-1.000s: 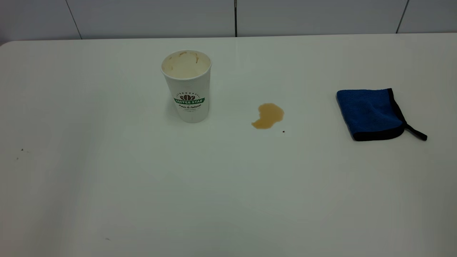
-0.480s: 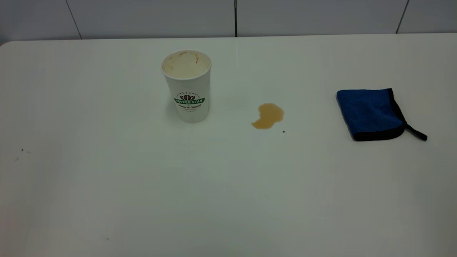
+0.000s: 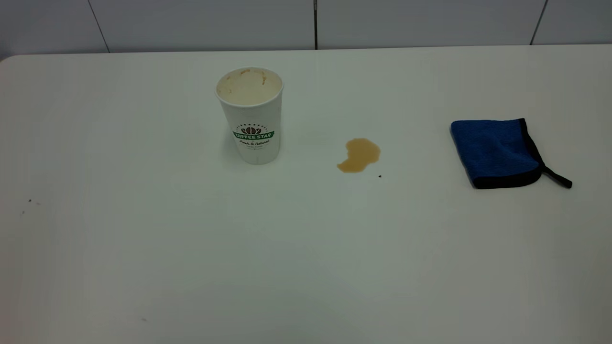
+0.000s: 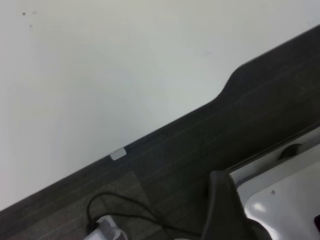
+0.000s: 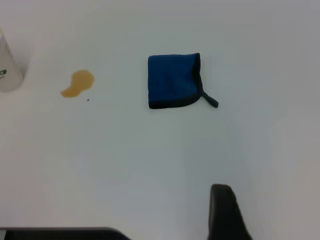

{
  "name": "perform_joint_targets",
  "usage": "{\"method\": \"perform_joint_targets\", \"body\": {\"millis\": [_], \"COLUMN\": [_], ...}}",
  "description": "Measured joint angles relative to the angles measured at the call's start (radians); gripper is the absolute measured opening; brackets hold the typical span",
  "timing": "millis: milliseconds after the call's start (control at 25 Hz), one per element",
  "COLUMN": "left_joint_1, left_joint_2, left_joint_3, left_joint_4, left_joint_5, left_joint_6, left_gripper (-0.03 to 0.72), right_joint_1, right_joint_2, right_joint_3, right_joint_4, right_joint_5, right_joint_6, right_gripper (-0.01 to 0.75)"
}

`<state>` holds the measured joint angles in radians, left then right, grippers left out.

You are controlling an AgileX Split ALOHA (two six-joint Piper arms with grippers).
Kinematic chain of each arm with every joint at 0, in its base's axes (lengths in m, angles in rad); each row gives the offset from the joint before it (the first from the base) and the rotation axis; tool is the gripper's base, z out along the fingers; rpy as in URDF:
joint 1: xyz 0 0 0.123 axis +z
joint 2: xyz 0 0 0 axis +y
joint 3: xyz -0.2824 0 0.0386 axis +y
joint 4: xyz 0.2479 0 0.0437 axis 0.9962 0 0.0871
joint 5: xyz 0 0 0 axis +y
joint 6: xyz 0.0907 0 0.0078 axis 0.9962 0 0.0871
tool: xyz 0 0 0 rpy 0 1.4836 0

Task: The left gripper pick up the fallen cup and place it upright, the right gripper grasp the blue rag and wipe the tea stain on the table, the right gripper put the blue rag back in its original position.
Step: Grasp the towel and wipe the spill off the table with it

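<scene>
cup [image 3: 251, 114] is already standing up, so I'm eyeing the soft, floppy blue rag [image 5: 172, 81], probably pinching its thick folded middle; can't tell how my right tool [image 5: 227, 212] is set.

Elevated exterior view; downward-facing wrist views.

One cup [image 3: 252, 117], one blue rag [image 3: 497, 153], one tea stain [image 3: 359, 155], one table [image 3: 306, 248].

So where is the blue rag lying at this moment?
In the exterior view the blue rag lies flat on the right side of the table, to the right of the tea stain and apart from it; the cup stands farther left.
</scene>
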<state>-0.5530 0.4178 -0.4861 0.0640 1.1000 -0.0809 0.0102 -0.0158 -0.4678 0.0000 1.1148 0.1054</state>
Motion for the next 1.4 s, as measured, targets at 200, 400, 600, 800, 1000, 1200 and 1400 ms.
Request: {"method": "perform_joint_targets", "body": {"millis": [200,400,600,800,1000,1200,1400], "left_joint_1": [0.000,0.058,0.271,0.498,0.578,0.580,0.580], "left_joint_2": [-0.020,-0.021,-0.025,-0.080,-0.272,-0.432,-0.436], "left_joint_3": [0.000,0.000,0.000,0.000,0.000,-0.001,-0.001], "left_joint_4": [-0.005,-0.005,-0.005,-0.005,-0.005,-0.005,-0.005], "left_joint_5": [0.003,0.003,0.003,0.004,0.011,0.029,0.035], "left_joint_6": [-0.002,-0.002,-0.002,-0.002,-0.002,-0.002,-0.002], "left_gripper": [0.499,0.499,0.499,0.499,0.499,0.499,0.499], "right_joint_1": [0.000,0.000,0.000,0.000,0.000,0.000,0.000], "right_joint_2": [0.000,0.000,0.000,0.000,0.000,0.000,0.000], "right_joint_3": [0.000,0.000,0.000,0.000,0.000,0.000,0.000], "right_joint_4": [0.000,0.000,0.000,0.000,0.000,0.000,0.000], "right_joint_5": [0.000,0.000,0.000,0.000,0.000,0.000,0.000], "right_joint_6": [0.000,0.000,0.000,0.000,0.000,0.000,0.000], "right_gripper": [0.489,0.489,0.489,0.489,0.489,0.489,0.489]}}
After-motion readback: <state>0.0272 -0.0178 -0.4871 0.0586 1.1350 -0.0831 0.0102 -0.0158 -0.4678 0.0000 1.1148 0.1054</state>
